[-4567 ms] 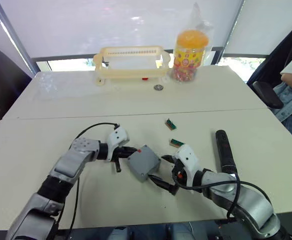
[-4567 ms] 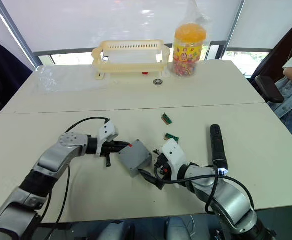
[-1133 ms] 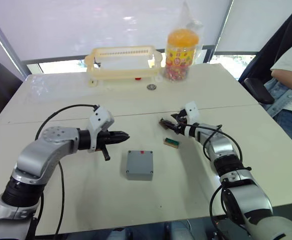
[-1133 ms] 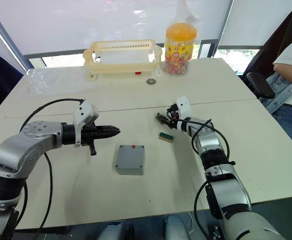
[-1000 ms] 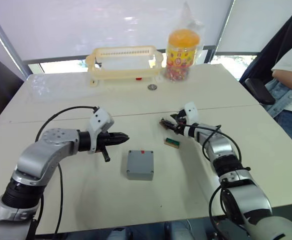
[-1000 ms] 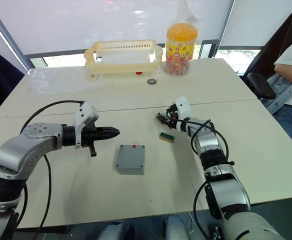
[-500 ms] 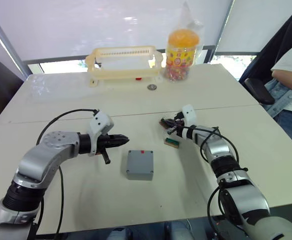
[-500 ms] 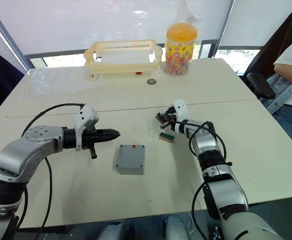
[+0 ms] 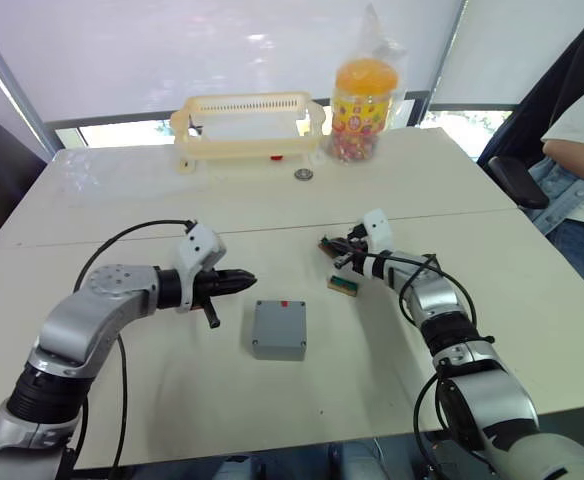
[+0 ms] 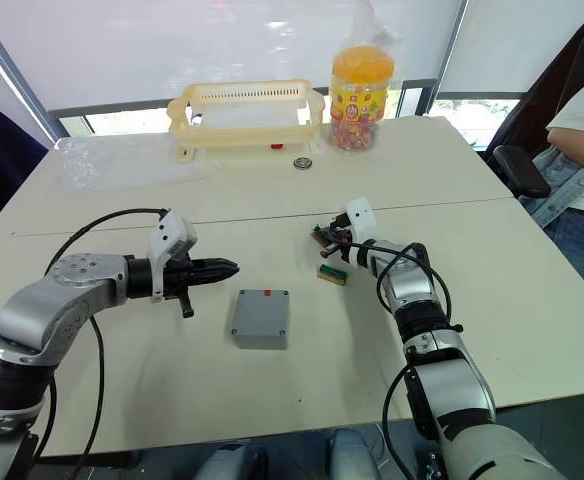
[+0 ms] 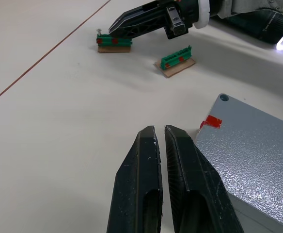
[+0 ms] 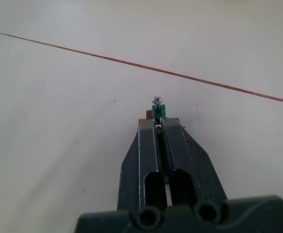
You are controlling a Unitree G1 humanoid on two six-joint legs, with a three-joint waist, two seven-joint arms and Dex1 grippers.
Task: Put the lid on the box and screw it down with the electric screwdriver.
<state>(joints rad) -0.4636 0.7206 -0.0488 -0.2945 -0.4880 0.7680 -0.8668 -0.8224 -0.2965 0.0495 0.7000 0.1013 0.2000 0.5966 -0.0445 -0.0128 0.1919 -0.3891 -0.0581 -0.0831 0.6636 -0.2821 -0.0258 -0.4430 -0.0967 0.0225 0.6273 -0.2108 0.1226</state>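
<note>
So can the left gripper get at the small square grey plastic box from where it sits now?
Probably yes. The left gripper points at bare table just beside the grey box, fingers together, with nothing between them. It would need to open first.

You will find no legible text, brand, number or sign anywhere here. The printed label band on the orange-lidded jar (image 9: 361, 129) carries coloured graphics, but no word on it can be made out. The box (image 9: 279, 328) bears only a small plain red mark (image 11: 210, 122) on its top face, with no characters. The two small green strips (image 11: 176, 56) on the surface show no markings you could read.
</note>
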